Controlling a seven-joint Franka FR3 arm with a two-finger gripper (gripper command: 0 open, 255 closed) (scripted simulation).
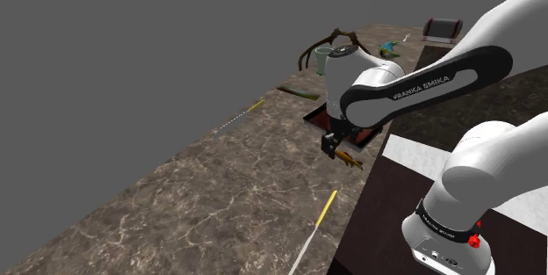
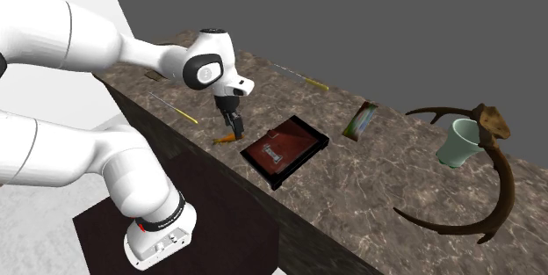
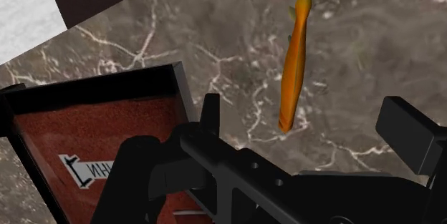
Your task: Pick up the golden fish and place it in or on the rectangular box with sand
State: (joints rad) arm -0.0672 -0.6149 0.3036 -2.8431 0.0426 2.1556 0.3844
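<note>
The golden fish (image 3: 295, 58) is a slim orange body lying flat on the marble counter, close to the counter's edge (image 1: 351, 158) (image 2: 225, 140). My gripper (image 3: 308, 122) is open, and one end of the fish reaches between the fingers (image 3: 209, 112) without touching them. In the shoulder view the gripper (image 1: 332, 147) hangs just above the fish, between it and the box. The rectangular box (image 3: 107, 86) is a shallow black tray with a reddish-brown filling and a white label, right beside the gripper (image 2: 233, 127). It also shows as the box (image 2: 309, 133) (image 1: 314, 117).
A yellow-handled tool (image 1: 327, 206) (image 2: 180, 111) lies near the counter's edge. Farther along stand a mint cup (image 2: 458, 144) (image 1: 324, 58) and dark antlers (image 2: 496, 185). A green flat packet (image 2: 361, 119) and a thin rod (image 2: 303, 77) lie behind the box. The dark stand top (image 1: 395, 220) borders the counter.
</note>
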